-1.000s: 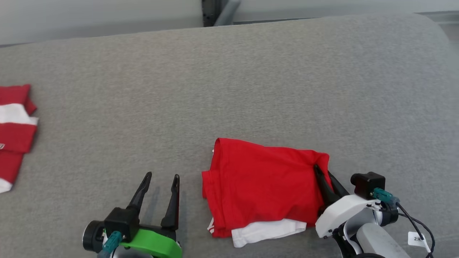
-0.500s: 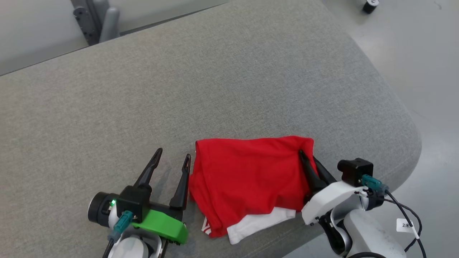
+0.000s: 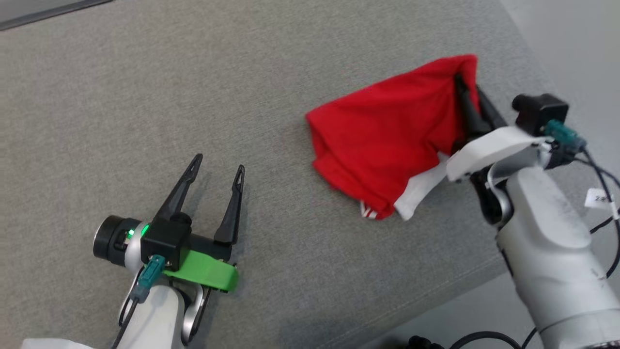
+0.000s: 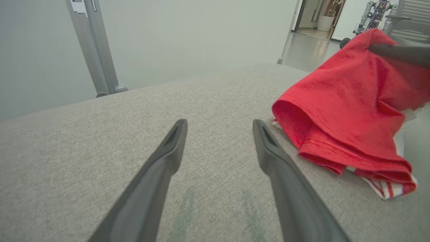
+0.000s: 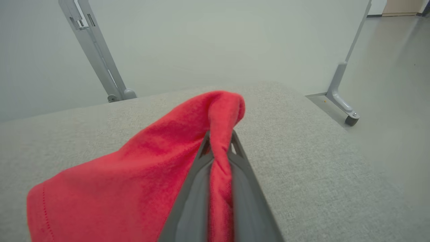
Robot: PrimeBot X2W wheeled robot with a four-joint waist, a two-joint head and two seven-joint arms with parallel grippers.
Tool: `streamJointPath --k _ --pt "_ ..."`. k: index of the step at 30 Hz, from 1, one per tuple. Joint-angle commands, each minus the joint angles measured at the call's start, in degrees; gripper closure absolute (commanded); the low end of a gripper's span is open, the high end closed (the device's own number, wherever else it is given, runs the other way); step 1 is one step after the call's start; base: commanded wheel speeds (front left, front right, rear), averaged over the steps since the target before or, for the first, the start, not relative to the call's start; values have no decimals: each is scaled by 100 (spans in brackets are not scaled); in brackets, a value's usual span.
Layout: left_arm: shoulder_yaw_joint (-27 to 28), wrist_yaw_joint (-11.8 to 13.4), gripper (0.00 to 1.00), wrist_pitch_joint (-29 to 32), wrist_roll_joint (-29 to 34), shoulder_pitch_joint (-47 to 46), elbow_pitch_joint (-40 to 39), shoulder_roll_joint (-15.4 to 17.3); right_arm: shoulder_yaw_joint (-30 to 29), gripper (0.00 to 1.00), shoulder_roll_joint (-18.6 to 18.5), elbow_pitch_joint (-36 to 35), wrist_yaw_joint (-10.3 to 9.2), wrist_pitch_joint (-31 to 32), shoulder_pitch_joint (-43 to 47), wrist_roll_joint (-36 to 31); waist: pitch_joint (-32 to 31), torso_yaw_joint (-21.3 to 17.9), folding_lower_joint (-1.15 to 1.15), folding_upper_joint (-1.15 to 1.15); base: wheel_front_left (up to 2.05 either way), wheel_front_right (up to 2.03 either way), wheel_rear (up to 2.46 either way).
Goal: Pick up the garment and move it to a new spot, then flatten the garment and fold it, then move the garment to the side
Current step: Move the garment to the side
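Red garment (image 3: pixel 387 140), folded over a white layer, lies near the right edge of the grey fabric worktop (image 3: pixel 145 72), its far corner raised and clamped between the closed fingers of the right hand (image 3: pixel 467 87), while the left hand (image 3: pixel 219 163) hovers well apart from it, fingers spread and holding nothing. The right wrist view shows the red cloth pinched tightly between both fingers, and the left wrist view shows a red-and-white striped edge (image 4: pixel 386 190) under the fold. Behind the worktop are a pale wall (image 4: pixel 201 33), a grey metal post (image 4: pixel 97 50) and a shiny grey floor (image 5: pixel 396 84).
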Motion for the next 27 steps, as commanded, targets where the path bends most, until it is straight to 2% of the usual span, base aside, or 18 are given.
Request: streamJointPath --k 1,5,7,13,19,20,21,27 --pt "29 -15 0 1 77 -170 -52 66 -255 100 -141 183 -11 -13 -289 -133 970 1003 0 0 0 0 0" --pt "76 -6 0 2 165 -197 -166 124 -1231 100 -622 727 -11 -14 -866 -620 1100 1296 0 0 0 0 0" --pt "104 7 0 2 162 -181 -179 129 -1397 100 -729 813 -11 -14 -918 -749 1100 1326 0 0 0 0 0" --pt "109 8 0 1 193 -130 -259 229 -2628 100 -1204 1117 -11 -13 -1001 -1503 1059 1397 0 0 0 0 0" --pt "154 6 0 2 166 -75 -252 242 -3450 100 -1333 966 -11 -13 -949 -2316 958 1365 0 0 0 0 0" --pt "159 6 0 2 168 -56 -245 239 -3500 45 -1355 888 -11 -14 -987 -2445 951 1355 0 0 0 0 0" --pt "168 9 0 2 167 -39 -239 235 -3560 0 -1369 806 -11 -13 -1030 -2518 944 1345 0 0 0 0 0" --pt "230 43 0 2 136 15 -137 186 -3756 0 -1311 446 -11 -13 -1042 -2842 814 1351 0 0 0 0 0"
